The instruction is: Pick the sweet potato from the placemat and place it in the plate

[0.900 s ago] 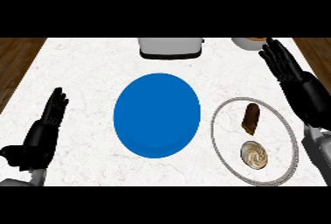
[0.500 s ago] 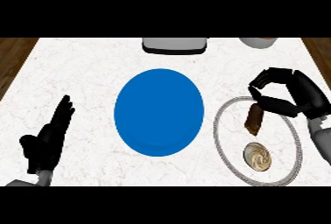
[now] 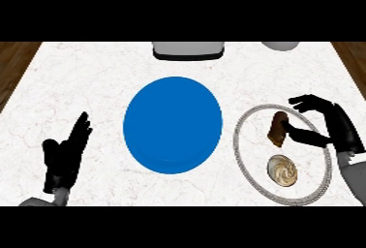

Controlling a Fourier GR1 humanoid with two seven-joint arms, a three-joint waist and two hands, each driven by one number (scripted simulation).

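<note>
Sweet potato [image 3: 277, 130] on placemat [image 3: 247, 145] | R hand [image 3: 330, 127] fingers [image 3: 304, 136] and thumb apart | no writing

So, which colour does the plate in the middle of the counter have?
The plate is plain blue, with no pattern; the head view shows it.

White marble counter [image 3: 93, 82], wood floor [image 3: 14, 53]
</note>
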